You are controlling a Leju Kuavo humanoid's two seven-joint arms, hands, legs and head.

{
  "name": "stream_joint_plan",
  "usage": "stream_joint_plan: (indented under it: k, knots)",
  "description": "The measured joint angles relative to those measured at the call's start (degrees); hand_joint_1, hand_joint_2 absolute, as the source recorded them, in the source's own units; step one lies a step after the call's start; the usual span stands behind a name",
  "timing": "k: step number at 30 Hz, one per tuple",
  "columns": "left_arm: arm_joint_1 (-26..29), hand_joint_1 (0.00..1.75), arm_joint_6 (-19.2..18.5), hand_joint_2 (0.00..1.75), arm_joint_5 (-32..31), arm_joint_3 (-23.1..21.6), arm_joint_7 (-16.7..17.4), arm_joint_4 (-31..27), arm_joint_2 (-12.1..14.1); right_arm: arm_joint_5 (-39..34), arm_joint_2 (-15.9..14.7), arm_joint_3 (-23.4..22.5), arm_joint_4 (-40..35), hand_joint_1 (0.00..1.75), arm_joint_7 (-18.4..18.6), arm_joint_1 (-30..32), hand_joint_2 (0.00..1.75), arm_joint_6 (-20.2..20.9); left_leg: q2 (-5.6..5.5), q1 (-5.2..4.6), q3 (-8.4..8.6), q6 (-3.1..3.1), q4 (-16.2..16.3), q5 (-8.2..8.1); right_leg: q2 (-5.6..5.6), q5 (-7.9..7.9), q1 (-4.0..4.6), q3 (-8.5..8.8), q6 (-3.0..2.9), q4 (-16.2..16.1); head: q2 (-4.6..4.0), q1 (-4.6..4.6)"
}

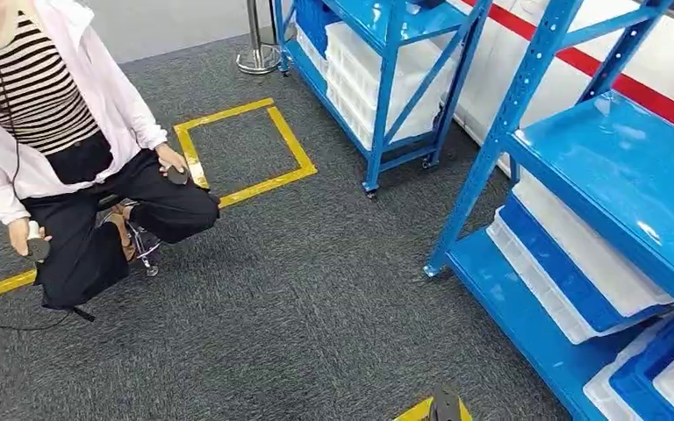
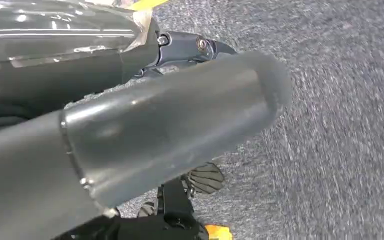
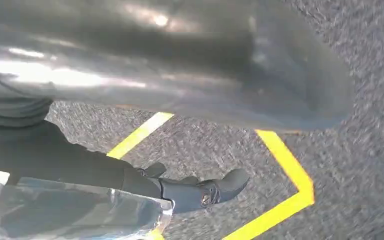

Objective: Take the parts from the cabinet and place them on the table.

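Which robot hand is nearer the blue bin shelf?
Right, likely. The blue shelf stands on the robot's right; right robot hand hangs over yellow floor tape, left robot hand over carpet.

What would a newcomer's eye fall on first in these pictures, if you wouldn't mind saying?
Probably the bright blue shelving rack at the right of the head view, with white and blue bins stacked on its lower level, and a second rack further back. Next, the person sitting on a low wheeled stool at the left, beside a square of yellow floor tape.
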Motion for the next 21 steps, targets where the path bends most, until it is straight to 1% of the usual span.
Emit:
stream_joint_plan:
  k: [1, 2, 3, 4, 5, 6, 7, 8, 9, 10, 11, 12, 13, 14, 15, 16, 17, 18, 19, 20, 21]
  knots:
    - [-0.04, 0.00, -0.02, 0.00, -0.09, 0.02, 0.00, -0.06, 0.02, -0.02, 0.02, 0.00, 0.00, 0.00, -0.07, -0.09, 0.00, 0.00, 0.55, -0.23, 0.19, -0.40, 0.18, -0.21, -3.32, 0.75, -0.11, 2.51, -0.12, -4.53, 0.00, 0.09]
    - [-0.04, 0.00, -0.02, 0.00, -0.13, 0.02, 0.02, -0.18, 0.00, -0.02, 0.04, -0.02, 0.00, 0.00, -0.09, -0.22, 0.00, 0.00, 0.98, -0.62, 0.20, -0.98, 0.40, -0.65, -3.84, 1.00, 0.40, 2.75, -0.55, -4.70, 0.00, 0.22]
    - [-0.14, 0.00, -0.02, 0.00, -0.13, 0.00, 0.02, -0.17, 0.00, 0.00, 0.04, -0.07, 0.00, 0.00, -0.15, -0.21, 0.00, 0.00, 1.47, -0.60, 0.42, -1.31, 0.39, -0.68, -2.62, 1.08, 0.41, 2.45, -1.29, -4.64, 0.00, -0.13]
    - [-0.26, 0.00, -0.02, 0.00, -0.13, 0.00, 0.02, -0.22, 0.00, -0.02, 0.02, -0.11, 0.00, 0.00, -0.15, -0.13, 0.00, 0.00, 2.03, -0.48, 0.52, -1.56, 0.36, -0.63, -2.18, 1.15, 0.58, 2.02, -1.57, -4.59, 0.00, -0.11]
    - [-0.32, 0.00, -0.02, 0.00, -0.13, 0.00, 0.02, -0.26, -0.02, -0.02, -0.02, -0.18, 0.00, 0.00, -0.15, -0.05, 0.00, 0.00, 2.64, -0.32, 0.78, -1.87, 0.13, -0.63, -1.44, 1.17, 0.77, 1.65, -1.92, -4.62, 0.00, -0.13]
    - [-0.35, 0.00, -0.04, 0.00, -0.13, -0.02, 0.02, -0.33, -0.07, -0.04, -0.07, -0.20, 0.00, 0.00, -0.19, -0.09, 0.00, 0.04, 2.89, -0.10, 0.73, -2.39, 0.33, -1.01, -0.58, 1.52, -0.04, 2.58, -2.56, -4.91, 0.00, -0.04]
    - [-0.43, 0.00, -0.09, 0.00, -0.11, -0.02, 0.00, -0.33, -0.07, -0.09, -0.06, -0.22, -0.02, 0.00, -0.33, -0.08, 0.00, 0.31, 0.32, 0.23, 0.40, -2.79, 1.54, -2.16, 0.07, 1.70, -0.18, 2.44, -2.84, -4.94, 0.00, -0.30]
    - [-0.43, 0.00, -0.09, 0.00, -0.07, 0.00, -0.02, -0.33, -0.07, -0.20, -0.07, -0.22, -0.02, 0.00, -0.39, -0.14, 0.00, 0.53, -2.26, 0.41, -0.87, -2.83, 4.72, -4.56, 0.60, 1.92, -0.19, 2.38, -3.51, -4.92, 0.00, -0.64]
    - [-0.31, 0.00, -0.09, 0.00, 0.24, 0.00, -0.02, -0.33, -0.07, -0.20, -0.02, -0.22, 0.00, 0.00, -0.55, -0.23, 0.00, 0.99, -3.73, 0.41, -3.11, -2.91, 9.73, -7.26, 1.30, 1.91, -0.08, 2.33, -3.65, -4.92, 0.00, -0.63]
    - [-0.21, 0.00, -0.09, 0.00, 0.46, 0.02, -0.06, -0.33, -0.04, -0.22, -0.02, -0.22, 0.00, 0.00, -0.61, -0.21, 0.00, 1.40, -4.29, 0.41, -5.34, -3.02, 14.41, -9.18, 2.13, 2.00, 0.07, 2.29, -3.85, -4.91, 0.00, -0.66]
    - [-0.12, 0.00, -0.09, 0.00, 0.76, 0.02, -0.13, -0.33, -0.07, -0.39, -0.02, -0.24, 0.00, 0.00, -0.68, -0.16, 0.00, 1.88, -4.47, 0.41, -7.11, -3.04, 17.67, -10.03, 2.82, 2.01, 0.23, 2.28, -3.85, -4.91, 0.00, -0.66]
    - [-0.04, 0.00, -0.11, 0.00, 0.98, 0.04, -0.18, -0.33, -0.07, -0.39, -0.07, -0.24, 0.00, 0.00, -0.72, -0.10, 0.00, 2.32, -4.47, 0.42, -7.81, -2.94, 18.47, -9.41, 3.62, 2.01, 0.36, 2.31, -3.85, -4.88, 0.00, -0.61]
    - [-0.01, 0.00, -0.20, 0.00, 1.11, 0.07, -0.35, -0.33, -0.07, -0.37, -0.09, -0.26, 0.00, 0.00, -0.72, -0.10, 0.00, 2.54, -4.51, 0.42, -7.18, -2.73, 16.43, -7.41, 4.39, 2.01, 0.41, 2.36, -3.85, -4.84, 0.00, -0.66]
    - [-0.02, 0.00, -0.24, 0.00, 1.33, 0.11, -0.53, -0.33, -0.07, -0.33, -0.07, -0.26, 0.00, 0.00, -0.72, -0.16, 0.00, 2.86, -4.79, 0.42, -5.40, -2.48, 12.24, -4.60, 5.13, 2.01, 0.42, 2.44, -3.84, -4.77, 0.00, -0.61]
    - [-0.03, 0.00, -0.24, 0.00, 1.49, 0.15, -0.68, -0.33, -0.07, -0.17, -0.07, -0.26, 0.00, 0.00, -0.70, -0.27, 0.00, 2.97, -5.56, 0.41, -3.15, -2.16, 7.22, -1.85, 5.85, 2.02, 0.48, 2.50, -3.82, -4.74, 0.00, -0.68]
    - [-0.03, 0.00, -0.24, 0.00, 1.55, 0.28, -0.83, -0.33, -0.04, -0.07, 0.02, -0.24, 0.00, 0.00, -0.70, -0.39, 0.00, 3.04, -8.14, 0.43, -1.07, -1.65, 2.55, 0.03, 6.46, 2.04, 0.43, 2.46, -3.78, -4.73, 0.00, -0.68]
    - [-0.01, 0.00, -0.26, 0.00, 1.64, 0.39, -0.92, -0.33, 0.04, 0.00, 0.15, -0.26, 0.00, 0.00, -0.70, -0.59, 0.00, 3.06, -9.13, 0.48, -0.52, -1.36, 1.25, -0.64, 6.90, 2.09, 1.04, 2.20, -3.58, -4.49, 0.00, -0.57]
    - [-0.03, 0.00, -0.26, 0.00, 1.66, 0.39, -1.07, -0.33, 0.04, 0.04, 0.15, -0.24, 0.00, 0.00, -0.61, -0.75, 0.00, 3.06, -8.33, 0.30, -0.55, -1.44, 1.19, -0.55, 7.46, 2.26, 0.74, 1.89, -3.32, -4.53, 0.00, -0.57]
    - [-0.08, 0.00, -0.26, 0.00, 1.73, 0.42, -1.14, -0.35, 0.04, 0.13, 0.15, -0.24, 0.00, 0.00, -0.57, -0.76, 0.00, 3.10, -8.01, 0.05, -0.65, -1.33, 1.21, -0.55, 7.81, 2.38, 0.56, 1.69, -2.89, -4.65, 0.00, -0.61]
    - [-0.10, 0.00, -0.35, 0.00, 1.90, 0.50, -1.14, -0.35, 0.04, 0.13, 0.18, -0.24, 0.00, 0.00, -0.55, -0.70, 0.00, 3.13, -7.50, -0.13, -0.62, -1.05, 1.12, -0.40, 8.38, 2.64, 0.39, 1.58, -2.39, -4.93, 0.00, -0.61]
    - [-0.10, 0.00, -0.46, 0.00, 1.97, 0.59, -1.18, -0.37, -0.04, 0.11, 0.15, -0.26, 0.00, 0.00, -0.55, -0.70, 0.00, 3.13, -6.71, 0.15, -0.26, -0.45, 0.19, 0.16, 8.54, 2.77, 1.01, 0.87, -1.96, -5.12, 0.00, -0.57]
